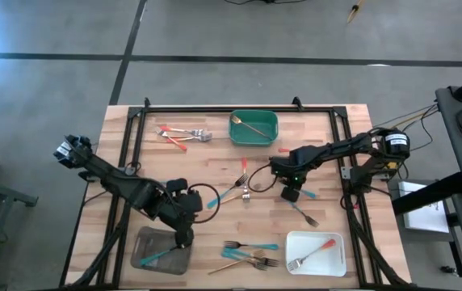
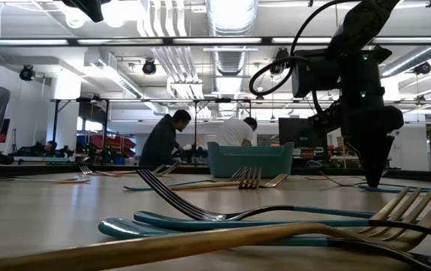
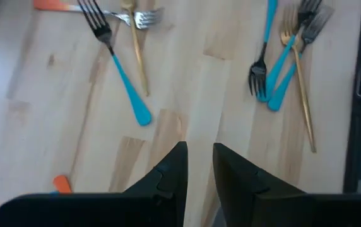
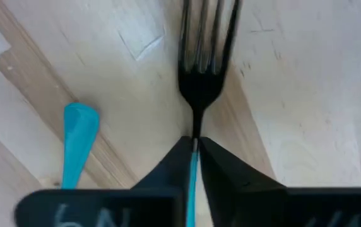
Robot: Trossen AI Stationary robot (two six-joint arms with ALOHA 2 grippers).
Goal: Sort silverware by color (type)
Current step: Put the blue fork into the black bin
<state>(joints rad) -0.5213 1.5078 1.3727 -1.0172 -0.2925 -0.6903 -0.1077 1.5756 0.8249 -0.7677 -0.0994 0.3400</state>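
The silverware lies in loose groups on the wooden table: red-handled pieces at the far left, a mixed group in the middle, teal and gold forks near the front. My right gripper stands right of centre, pointing down, shut on a teal-handled fork. A second teal handle lies beside it. My left gripper hangs over the far right corner of the grey tray. Its fingers stand a narrow gap apart with only bare wood showing between them. My right gripper pinches the fork between its two fingers where the dark neck meets the teal handle. The fingers come from above, pointing down, one on each side of the shaft. The fork's head reaches out past the fingertips; I cannot tell whether it is off the wood.
A green tray at the far middle holds a gold piece. A white tray at the front right holds a red-handled fork. The grey tray holds a teal piece. Black rails run along the table's left, right and far edges. People stand in the room behind.
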